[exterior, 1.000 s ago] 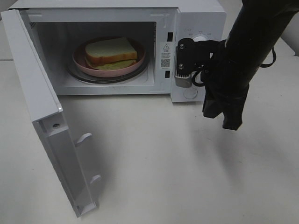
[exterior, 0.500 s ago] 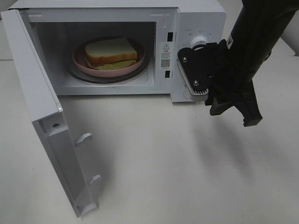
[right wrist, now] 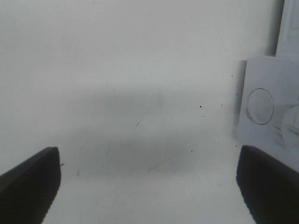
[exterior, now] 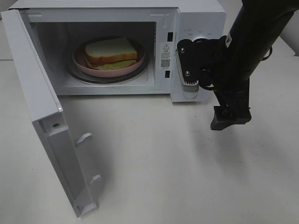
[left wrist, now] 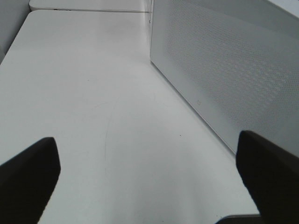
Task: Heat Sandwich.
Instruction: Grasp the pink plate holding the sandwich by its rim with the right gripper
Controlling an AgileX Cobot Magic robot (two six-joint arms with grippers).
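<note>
A white table (exterior: 187,177) carries a white microwave (exterior: 201,14) whose door (exterior: 42,112) is swung wide open toward the left of the high view, its inner face and two latch hooks showing. Inside the lit cavity a glass turntable (exterior: 77,75) holds a round pink plate (exterior: 79,63), and the sandwich (exterior: 111,52) lies flat on that plate, white slice uppermost with a green-yellow layer showing at its front edge. The right arm (exterior: 252,42), black and bulky, hangs in front of the microwave's control panel (exterior: 198,32), partly covering the dial; whether it touches the panel is hard to judge from this angle. The right gripper (right wrist: 149,186) has its fingers (right wrist: 28,182) spread wide with nothing between them, only bare tabletop and a corner of the panel. The left gripper (left wrist: 149,182) likewise stands wide apart and empty, pointed along the table beside the microwave door's perforated outer face (left wrist: 233,70).
</note>
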